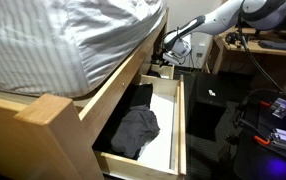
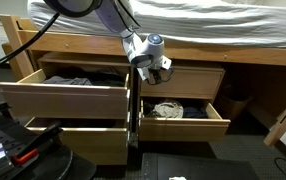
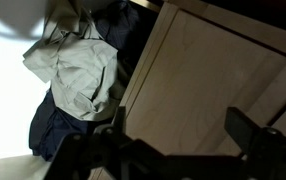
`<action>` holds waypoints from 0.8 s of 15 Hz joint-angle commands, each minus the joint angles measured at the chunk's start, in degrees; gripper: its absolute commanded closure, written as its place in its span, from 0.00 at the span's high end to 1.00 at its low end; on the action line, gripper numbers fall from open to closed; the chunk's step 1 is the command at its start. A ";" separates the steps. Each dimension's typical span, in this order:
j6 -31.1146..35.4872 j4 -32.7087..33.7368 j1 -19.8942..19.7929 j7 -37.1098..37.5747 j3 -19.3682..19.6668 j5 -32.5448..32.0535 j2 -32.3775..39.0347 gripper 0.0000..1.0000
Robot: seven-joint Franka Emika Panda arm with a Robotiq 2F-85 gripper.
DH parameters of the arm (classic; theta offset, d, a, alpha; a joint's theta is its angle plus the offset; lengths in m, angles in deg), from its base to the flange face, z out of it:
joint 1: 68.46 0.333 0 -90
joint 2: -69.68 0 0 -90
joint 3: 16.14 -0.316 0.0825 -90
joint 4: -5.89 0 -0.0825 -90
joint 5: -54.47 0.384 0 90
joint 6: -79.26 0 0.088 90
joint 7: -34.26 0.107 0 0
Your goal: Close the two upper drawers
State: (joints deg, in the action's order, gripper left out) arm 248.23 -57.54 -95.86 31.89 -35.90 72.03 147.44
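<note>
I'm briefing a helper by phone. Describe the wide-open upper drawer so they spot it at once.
Under the bed, the wooden frame holds two rows of pale drawers. Look in the top row, beside the hand: the drawer pulled far out. It holds dark clothes, while its row neighbour looks nearly shut and the open drawer under that one holds a pale cloth.

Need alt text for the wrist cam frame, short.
Looking down at a crumpled pale grey garment lying on dark blue clothing, with a flat pale wood panel running diagonally on the right. The open gripper shows dark and blurred along the bottom edge, holding nothing.
</note>
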 commanded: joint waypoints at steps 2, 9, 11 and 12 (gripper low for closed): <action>-6.20 -3.22 6.21 13.91 13.92 -0.42 -4.78 1.00; -26.05 -12.99 13.49 25.29 28.51 -4.52 -19.20 1.00; -34.25 -14.08 13.72 24.58 28.87 -5.56 -22.81 1.00; -38.61 -13.62 13.23 23.09 28.52 -5.70 -23.97 1.00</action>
State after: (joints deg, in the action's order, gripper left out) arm 218.81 -65.70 -82.86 57.38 -7.67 67.54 130.24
